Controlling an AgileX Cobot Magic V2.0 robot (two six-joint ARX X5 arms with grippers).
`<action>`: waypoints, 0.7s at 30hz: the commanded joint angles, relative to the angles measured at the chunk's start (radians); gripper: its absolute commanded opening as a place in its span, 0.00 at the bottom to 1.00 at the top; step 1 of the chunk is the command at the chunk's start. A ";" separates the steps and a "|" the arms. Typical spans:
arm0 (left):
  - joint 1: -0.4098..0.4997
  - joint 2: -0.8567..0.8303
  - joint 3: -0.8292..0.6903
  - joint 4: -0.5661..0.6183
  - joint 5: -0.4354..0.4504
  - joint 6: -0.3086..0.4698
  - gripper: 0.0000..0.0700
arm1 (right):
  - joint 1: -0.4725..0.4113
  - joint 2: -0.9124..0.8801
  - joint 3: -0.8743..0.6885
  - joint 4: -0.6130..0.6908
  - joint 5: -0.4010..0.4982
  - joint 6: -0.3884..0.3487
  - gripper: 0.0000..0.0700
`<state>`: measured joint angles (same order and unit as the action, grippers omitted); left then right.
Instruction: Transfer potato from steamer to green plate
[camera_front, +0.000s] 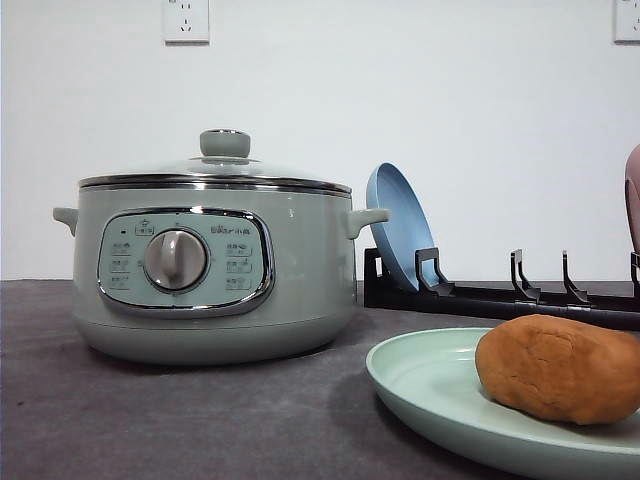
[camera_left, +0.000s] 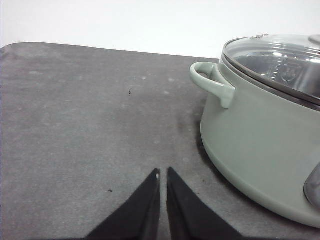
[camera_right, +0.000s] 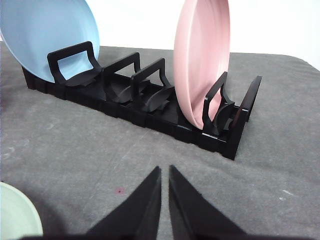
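Potato (camera_front: 560, 368) rests on green plate (camera_front: 430, 385), right of the lidded steamer (camera_front: 215, 270). Left gripper (camera_left: 163, 175) and right gripper (camera_right: 165, 172) nearly closed, empty, above bare mat (camera_left: 90, 125).

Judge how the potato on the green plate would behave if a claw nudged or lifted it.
The potato is a rounded oblong, so a nudge would probably rock or roll it across the smooth green plate. Its matte, dimpled skin likely gives decent grip. It looks solid, so probably fairly heavy for its size.
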<state>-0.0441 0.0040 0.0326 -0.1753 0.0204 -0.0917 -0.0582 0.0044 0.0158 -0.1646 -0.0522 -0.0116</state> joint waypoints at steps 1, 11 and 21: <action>-0.001 -0.001 -0.021 0.015 -0.006 0.010 0.02 | 0.002 -0.001 -0.005 0.008 0.000 -0.008 0.02; -0.001 -0.001 -0.021 0.015 -0.006 0.010 0.02 | 0.002 -0.001 -0.005 0.008 0.000 -0.008 0.02; -0.001 -0.001 -0.021 0.015 -0.006 0.010 0.02 | 0.002 -0.001 -0.005 0.008 0.000 -0.008 0.02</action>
<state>-0.0441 0.0040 0.0326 -0.1753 0.0204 -0.0917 -0.0582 0.0044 0.0158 -0.1646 -0.0521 -0.0116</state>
